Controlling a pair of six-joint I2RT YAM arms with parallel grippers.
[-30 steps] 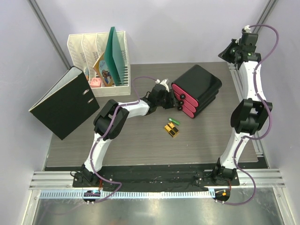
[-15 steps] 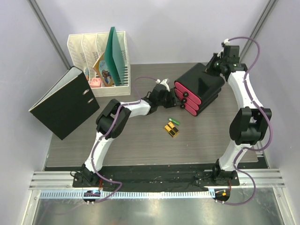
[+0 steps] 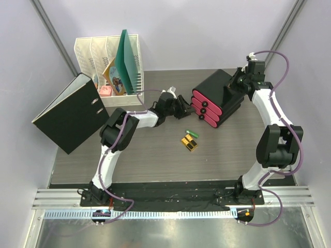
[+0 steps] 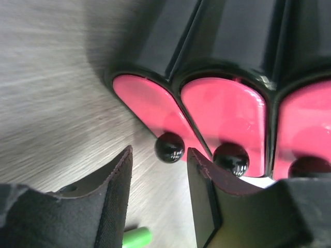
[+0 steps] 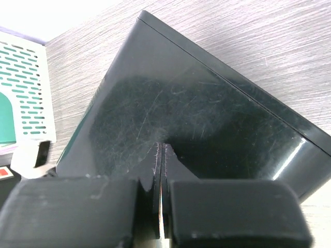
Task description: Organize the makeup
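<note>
Of the makeup, two gold-and-black cases point(image 3: 189, 143) and a small green tube point(image 3: 192, 133) lie on the table in front of the black box point(image 3: 220, 93) with pink drawers point(image 3: 202, 109). The green tube point(image 4: 137, 237) also shows low in the left wrist view. My left gripper point(image 3: 178, 106) is open just short of the lowest drawer. In its own view the left gripper point(image 4: 158, 161) holds nothing, and that drawer's black knob point(image 4: 169, 147) sits just past its tips. My right gripper point(image 5: 162, 147) is shut, tips down on the box's glossy top point(image 5: 207, 108). Other makeup is out of view.
A white file rack point(image 3: 108, 64) with folders stands at the back left. A black binder point(image 3: 70, 113) leans over the table's left edge. The right arm point(image 3: 274, 134) arches along the right side.
My right arm has swung in from the far right corner and lowered its shut gripper onto the box top. My left gripper has opened a little and drawn slightly back from the drawers.
</note>
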